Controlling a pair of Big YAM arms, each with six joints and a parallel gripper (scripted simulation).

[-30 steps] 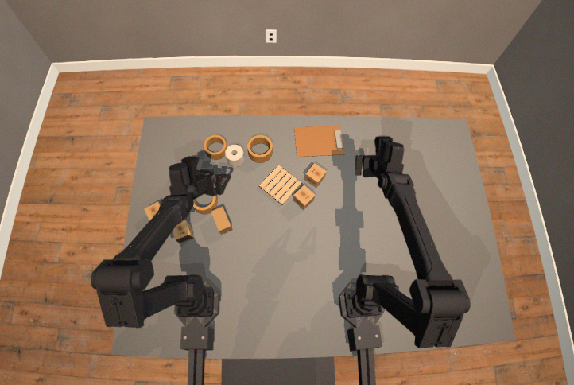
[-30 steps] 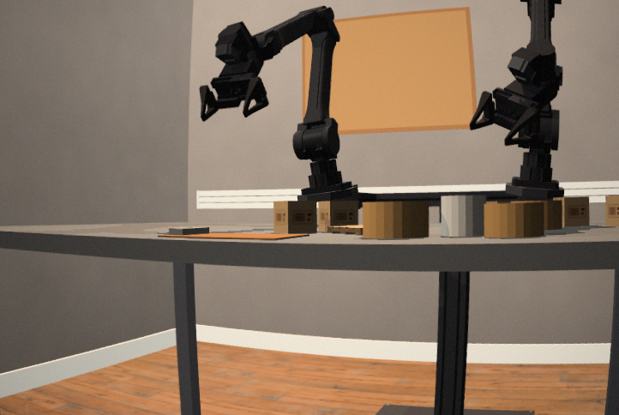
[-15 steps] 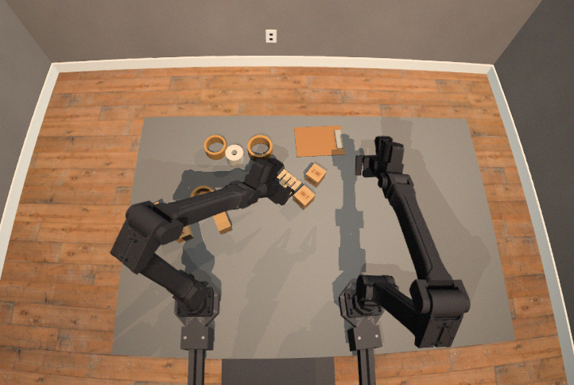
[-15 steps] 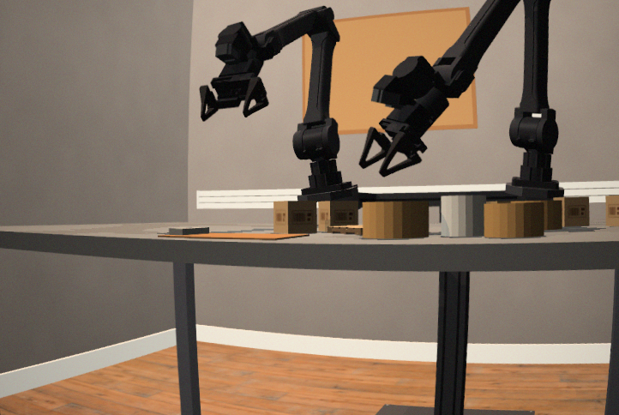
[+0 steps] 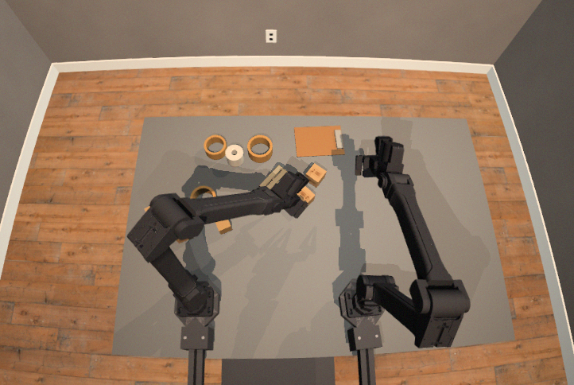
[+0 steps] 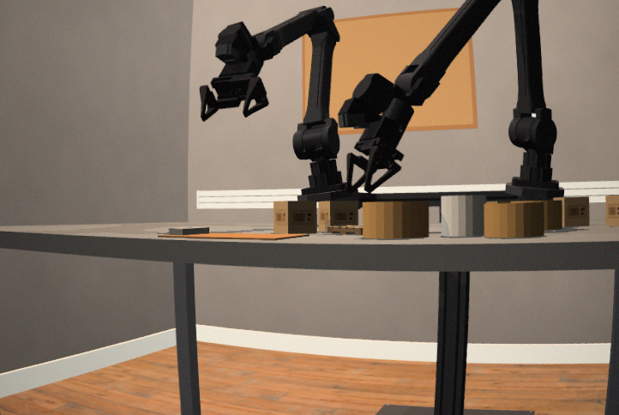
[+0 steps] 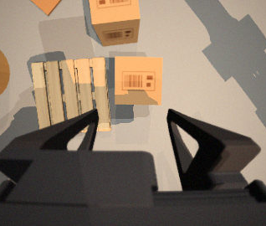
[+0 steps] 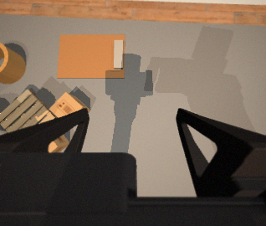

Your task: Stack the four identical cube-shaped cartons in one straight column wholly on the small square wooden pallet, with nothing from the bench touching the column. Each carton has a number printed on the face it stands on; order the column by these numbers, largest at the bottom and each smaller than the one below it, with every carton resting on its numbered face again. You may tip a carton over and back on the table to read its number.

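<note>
The slatted wooden pallet (image 5: 270, 176) (image 7: 100, 84) (image 8: 14, 105) bears no carton. One carton (image 5: 305, 195) (image 7: 138, 73) (image 6: 339, 215) stands close beside it, label up. A second carton (image 5: 316, 174) (image 7: 115, 34) (image 8: 68, 105) (image 6: 295, 216) stands just behind. Two more cartons (image 6: 575, 211) (image 6: 612, 210) stand on the left arm's side, largely hidden beneath that arm from above. My left gripper (image 7: 132, 113) (image 6: 359, 190) is open and empty, above the table near the pallet and the nearer carton. My right gripper (image 8: 132, 113) (image 6: 225, 117) is open and empty, high above the table. The numbered faces are hidden.
Tape rings (image 5: 215, 156) (image 5: 260, 158) and a white roll (image 5: 234, 161) stand behind the pallet. Another ring (image 5: 203, 188) and a plain tan block (image 5: 223, 226) are near the left arm. An orange clipboard (image 5: 315, 141) (image 8: 87, 56) lies flat behind the cartons.
</note>
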